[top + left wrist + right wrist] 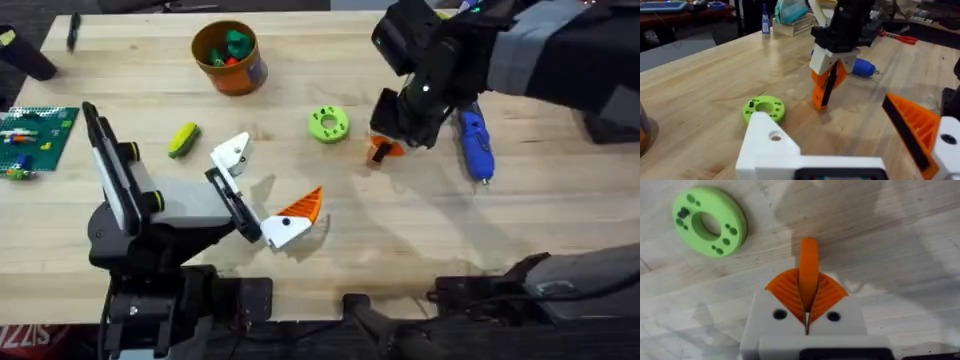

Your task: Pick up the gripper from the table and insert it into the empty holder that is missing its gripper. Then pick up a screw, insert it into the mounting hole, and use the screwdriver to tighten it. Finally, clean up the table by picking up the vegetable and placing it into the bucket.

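Orange ribbed pads of the right hand [807, 311] are closed on the small orange plastic wedge gripper [808, 272], which stands upright with its lower end at the pale wooden desk [560, 230]; its black end is hard to make out, and in the overhead view the right arm's dark bulk covers most of it. The blue pen-shaped screwdriver [476, 146] lies at the hand's 3 o'clock, its upper end cut off by the arm. The flat lime-green disc with holes [327, 124] sits at the hand's 9 o'clock.

The left hand [262, 190] is spread wide and grips nothing. Its white angular holder block [232, 154] carries no orange tip, its dark round mounting hole [775, 135] bare. The yellow-and-green oblong toy vegetable [183, 139] lies at this block's 9 o'clock, and the orange-brown bucket [228, 58] stands at 12 o'clock, green and red toys inside.
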